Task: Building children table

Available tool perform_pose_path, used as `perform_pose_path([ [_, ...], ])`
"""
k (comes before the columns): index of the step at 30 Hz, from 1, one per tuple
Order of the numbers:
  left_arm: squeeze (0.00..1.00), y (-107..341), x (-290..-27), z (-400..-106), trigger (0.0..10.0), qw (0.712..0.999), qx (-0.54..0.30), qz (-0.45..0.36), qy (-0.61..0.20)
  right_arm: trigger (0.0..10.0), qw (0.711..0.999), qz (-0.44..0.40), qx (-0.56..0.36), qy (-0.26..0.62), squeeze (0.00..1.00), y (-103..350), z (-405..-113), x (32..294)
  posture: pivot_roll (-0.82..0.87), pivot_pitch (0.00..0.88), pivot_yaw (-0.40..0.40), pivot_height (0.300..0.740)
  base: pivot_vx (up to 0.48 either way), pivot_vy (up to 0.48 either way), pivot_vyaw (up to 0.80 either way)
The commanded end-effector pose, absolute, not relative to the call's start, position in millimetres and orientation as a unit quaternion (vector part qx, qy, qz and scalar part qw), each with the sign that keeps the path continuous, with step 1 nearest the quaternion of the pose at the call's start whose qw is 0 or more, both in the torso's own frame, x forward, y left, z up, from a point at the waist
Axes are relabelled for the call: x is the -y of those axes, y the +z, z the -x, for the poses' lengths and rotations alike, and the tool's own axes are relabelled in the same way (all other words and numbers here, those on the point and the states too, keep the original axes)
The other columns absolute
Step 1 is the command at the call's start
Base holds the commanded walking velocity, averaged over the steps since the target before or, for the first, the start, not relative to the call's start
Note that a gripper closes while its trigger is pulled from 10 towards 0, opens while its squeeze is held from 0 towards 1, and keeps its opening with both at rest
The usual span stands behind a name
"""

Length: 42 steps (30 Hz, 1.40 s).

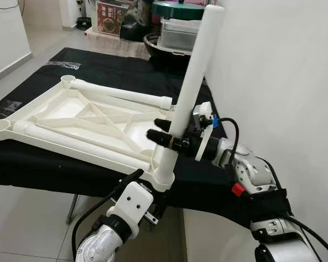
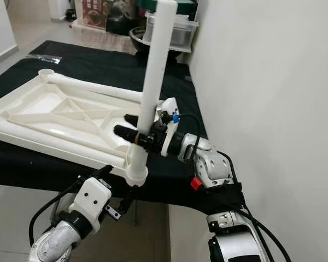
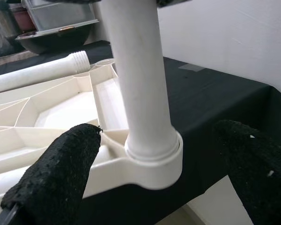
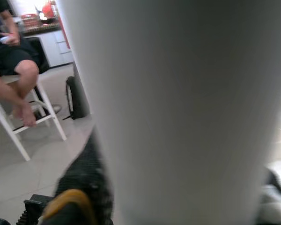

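— Near the middle of the head views, what stands out?

— A white table leg (image 1: 192,87) stands almost upright, leaning slightly toward the upper right. Its foot sits in the corner socket (image 1: 164,176) of an upturned white tabletop (image 1: 71,117), at the tabletop's nearest right corner.

— And the tabletop itself?

— It lies underside up, ribs showing, on a surface covered with a black cloth (image 1: 115,68). It spreads across the left half of the frame. Two more white legs rest lying down on it: one along the far edge (image 1: 123,94), one along the near edge (image 1: 71,142).

— What is the right hand (image 1: 161,132) doing?

— It reaches in from the right and grips the standing leg partway up, one black finger on each side, closed on it. In the right wrist view the leg (image 4: 178,108) is a pale blur close to the lens.

— And the left hand (image 3: 150,178)?

— It sits low at the bottom centre of the head views, just below the socket corner. In the left wrist view its two black fingers (image 3: 56,173) are spread wide, one on either side of the socket (image 3: 154,161), gripping nothing.

— Anything beyond the surface?

— A white wall (image 1: 279,71) fills the right side. At the top, past the cloth, sit a clear lidded container (image 1: 177,33) and a dark bowl (image 1: 153,41). The right wrist view also catches a person's bare legs (image 4: 16,86) on a white stool, upper left.
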<state>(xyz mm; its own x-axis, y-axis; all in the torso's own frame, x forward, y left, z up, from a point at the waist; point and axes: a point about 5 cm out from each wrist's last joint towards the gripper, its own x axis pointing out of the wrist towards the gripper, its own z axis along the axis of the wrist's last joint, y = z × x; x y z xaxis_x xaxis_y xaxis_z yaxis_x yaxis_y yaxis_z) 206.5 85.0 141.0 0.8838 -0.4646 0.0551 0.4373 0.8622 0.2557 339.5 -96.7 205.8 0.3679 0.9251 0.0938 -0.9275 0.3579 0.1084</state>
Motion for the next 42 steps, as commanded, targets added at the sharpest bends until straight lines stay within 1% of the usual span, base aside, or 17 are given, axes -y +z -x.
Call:
perform_pose_path([
  [1,0.0,141,-83,-205,10.0,0.962,0.059,-0.12,-0.239,0.0,0.827,-0.06,0.01,0.559,0.0,205,-342,93,0.1,0.022,-0.172,0.74,0.0,0.0,0.0],
  [5,0.0,141,-84,-205,10.0,0.962,0.058,-0.12,-0.238,0.0,0.857,-0.042,0.02,0.513,0.0,203,-353,89,0.1,0.022,-0.172,0.74,0.0,0.0,0.0],
  [6,0.0,141,-84,-205,10.0,0.962,0.058,-0.12,-0.238,0.0,0.884,-0.032,0.021,0.466,0.0,201,-361,91,0.11,0.022,-0.173,0.74,0.0,0.0,0.0],
  [8,0.0,141,-84,-205,10.0,0.962,0.058,-0.12,-0.238,0.0,0.884,-0.032,0.021,0.466,0.0,201,-361,91,0.11,0.022,-0.173,0.74,0.0,0.0,0.0],
  [9,0.0,140,-85,-205,10.0,0.962,0.058,-0.121,-0.237,0.0,0.917,-0.024,0.017,0.399,0.0,199,-370,99,0.1,0.021,-0.17,0.74,0.0,0.0,0.0],
  [10,0.0,140,-85,-205,10.0,0.962,0.058,-0.121,-0.237,0.0,0.917,-0.024,0.017,0.399,0.0,199,-370,99,0.1,0.021,-0.17,0.74,0.0,0.0,0.0],
  [11,0.0,140,-85,-205,10.0,0.962,0.058,-0.121,-0.237,0.0,0.958,-0.031,0.014,0.285,0.0,198,-381,116,0.1,0.02,-0.166,0.74,0.0,0.0,0.0],
  [12,0.0,139,-85,-206,10.0,0.962,0.057,-0.121,-0.237,0.0,0.981,-0.04,0.01,0.188,0.0,196,-386,132,0.1,0.018,-0.166,0.74,0.0,0.0,0.0],
  [13,0.0,139,-85,-206,10.0,0.962,0.057,-0.121,-0.237,0.0,0.981,-0.04,0.01,0.188,0.0,196,-386,132,0.1,0.018,-0.166,0.74,0.0,0.0,0.0],
  [15,0.0,139,-85,-206,10.0,0.962,0.057,-0.121,-0.238,0.0,0.997,-0.06,-0.005,0.047,0.0,190,-388,158,0.1,0.019,-0.166,0.74,0.0,0.0,0.0],
  [16,0.0,138,-85,-206,10.0,0.962,0.057,-0.121,-0.238,0.0,0.997,-0.075,-0.019,-0.011,0.0,185,-386,169,0.1,0.021,-0.162,0.74,0.0,0.0,0.0],
  [20,0.0,138,-85,-206,10.0,0.962,0.056,-0.121,-0.238,0.0,0.992,-0.086,-0.036,-0.087,0.0,178,-381,180,0.1,0.02,-0.164,0.74,0.0,0.0,0.0],
  [32,0.0,138,-84,-206,10.0,0.962,0.056,-0.122,-0.239,0.0,0.972,-0.112,-0.06,-0.198,0.0,163,-370,173,0.1,0.022,-0.166,0.74,0.0,0.0,0.0],
  [33,0.0,138,-84,-205,10.0,0.962,0.055,-0.122,-0.238,10.0,0.971,-0.112,-0.057,-0.206,0.0,163,-371,167,0.1,0.023,-0.166,0.74,0.0,0.0,0.0],
  [36,0.0,138,-85,-205,10.0,0.962,0.056,-0.122,-0.238,10.0,0.968,-0.109,-0.056,-0.218,0.0,165,-372,162,0.1,0.021,-0.165,0.74,0.0,0.0,0.0],
  [37,0.0,138,-85,-205,10.0,0.962,0.056,-0.122,-0.238,10.0,0.97,-0.107,-0.047,-0.215,1.0,167,-372,161,0.1,0.022,-0.163,0.74,0.0,0.0,0.0],
  [42,0.0,138,-85,-206,10.0,0.962,0.055,-0.122,-0.238,10.0,0.973,-0.102,-0.028,-0.203,1.0,171,-369,159,0.1,0.022,-0.16,0.74,0.0,0.0,0.0],
])
